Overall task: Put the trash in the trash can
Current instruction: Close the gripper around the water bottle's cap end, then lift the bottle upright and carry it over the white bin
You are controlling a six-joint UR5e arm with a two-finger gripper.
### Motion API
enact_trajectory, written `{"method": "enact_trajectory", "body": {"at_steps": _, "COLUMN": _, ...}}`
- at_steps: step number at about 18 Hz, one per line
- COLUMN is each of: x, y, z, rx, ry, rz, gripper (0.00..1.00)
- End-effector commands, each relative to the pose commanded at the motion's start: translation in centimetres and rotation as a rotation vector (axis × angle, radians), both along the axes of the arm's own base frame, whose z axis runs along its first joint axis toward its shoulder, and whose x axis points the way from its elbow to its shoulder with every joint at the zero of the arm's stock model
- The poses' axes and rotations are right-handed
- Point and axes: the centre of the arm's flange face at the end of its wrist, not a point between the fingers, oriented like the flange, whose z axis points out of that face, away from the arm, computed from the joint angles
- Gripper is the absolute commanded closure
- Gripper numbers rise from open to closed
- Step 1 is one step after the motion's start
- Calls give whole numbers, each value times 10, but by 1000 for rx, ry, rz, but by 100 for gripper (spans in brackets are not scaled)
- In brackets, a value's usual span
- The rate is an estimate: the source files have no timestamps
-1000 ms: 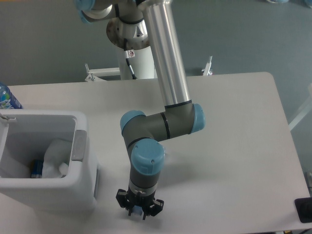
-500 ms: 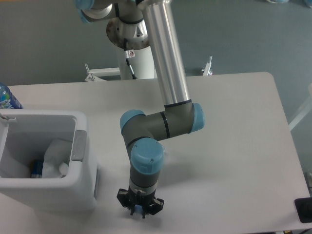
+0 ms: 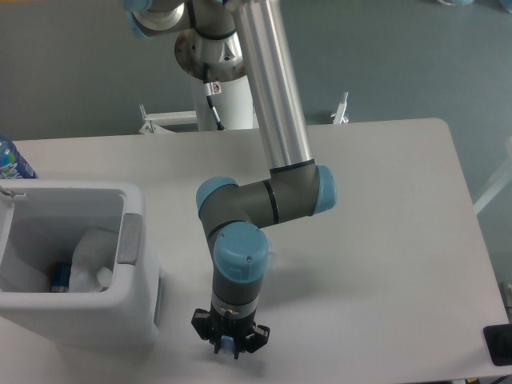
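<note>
step: picking second piece | gripper [image 3: 229, 350] low at table, something bluish between fingers, grip unclear | next: lift, carry left over bin [image 3: 138, 300], release

The gripper [image 3: 229, 345] hangs low over the front of the white table [image 3: 384, 240], open tabletop spreading to its right. To its left, the tall wall of the trash can [image 3: 136, 300] blocks a level sideways pass.
</note>
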Motion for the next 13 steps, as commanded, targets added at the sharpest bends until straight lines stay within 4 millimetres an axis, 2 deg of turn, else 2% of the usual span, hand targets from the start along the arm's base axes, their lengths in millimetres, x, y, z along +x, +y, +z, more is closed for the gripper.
{"method": "enact_trajectory", "body": {"at_steps": 1, "x": -4, "y": -3, "z": 13, "rx": 16, "ry": 12, "rz": 7, "gripper": 86}}
{"method": "enact_trajectory", "body": {"at_steps": 2, "x": -12, "y": -6, "z": 35, "rx": 44, "ry": 38, "rz": 10, "gripper": 86}}
{"method": "enact_trajectory", "body": {"at_steps": 5, "x": -54, "y": -20, "z": 139, "rx": 207, "ry": 134, "rz": 55, "gripper": 86}}
{"method": "enact_trajectory", "body": {"at_steps": 8, "x": -85, "y": -42, "z": 219, "rx": 386, "ry": 101, "rz": 163, "gripper": 86}}
{"method": "enact_trajectory", "body": {"at_steps": 11, "x": -100, "y": -67, "z": 286, "rx": 520, "ry": 90, "rz": 234, "gripper": 86}}
{"method": "enact_trajectory", "body": {"at_steps": 13, "x": -97, "y": -81, "z": 324, "rx": 610, "ry": 60, "rz": 290, "gripper": 86}}
